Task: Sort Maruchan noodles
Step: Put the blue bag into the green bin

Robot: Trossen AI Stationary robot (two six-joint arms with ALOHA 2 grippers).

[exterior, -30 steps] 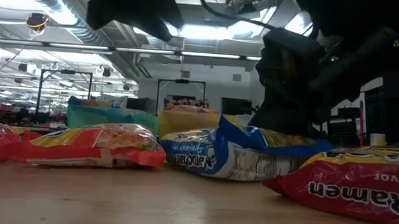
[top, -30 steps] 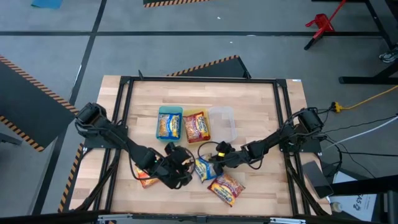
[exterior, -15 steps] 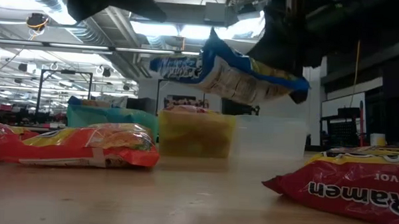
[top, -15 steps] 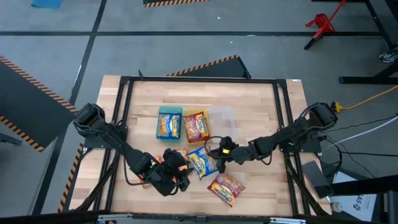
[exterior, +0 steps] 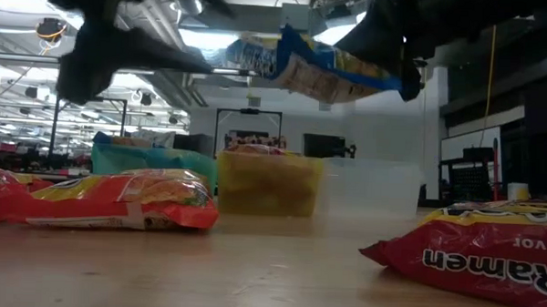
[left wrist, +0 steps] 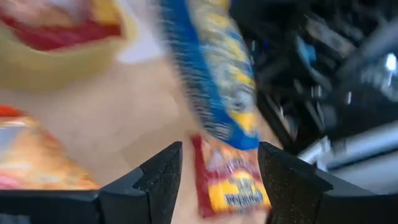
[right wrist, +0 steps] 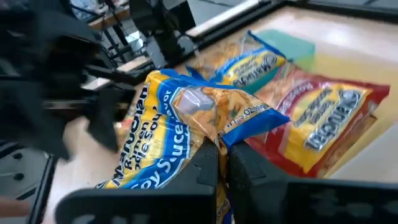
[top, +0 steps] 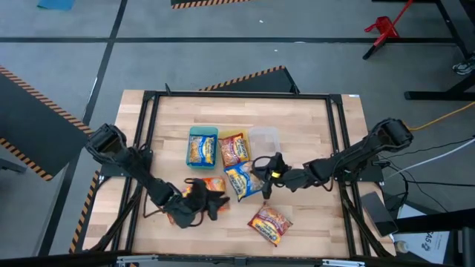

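Right gripper (top: pixel 265 176) pinching the blue-yellow Maruchan packet (top: pixel 241 180) by an edge, lifted clear of the table (top: pixel 312 126), near the trays. Left gripper (top: pixel 211 206) spread, empty, above the orange packets (top: pixel 213 185). Sorted so far: one packet each in green tray (top: pixel 201 134) and yellow tray (top: pixel 236 150); clear tray (top: pixel 266 146) unfilled. Left, apparently: red packet (top: pixel 269 223), two orange ones.

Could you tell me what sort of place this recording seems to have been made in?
Probably a robotics lab or workshop. A wooden table in a black frame stands on grey floor with hazard-striped mats, and the low view shows exposed ceiling ducts and equipment racks. The right gripper holds a blue-yellow noodle packet.
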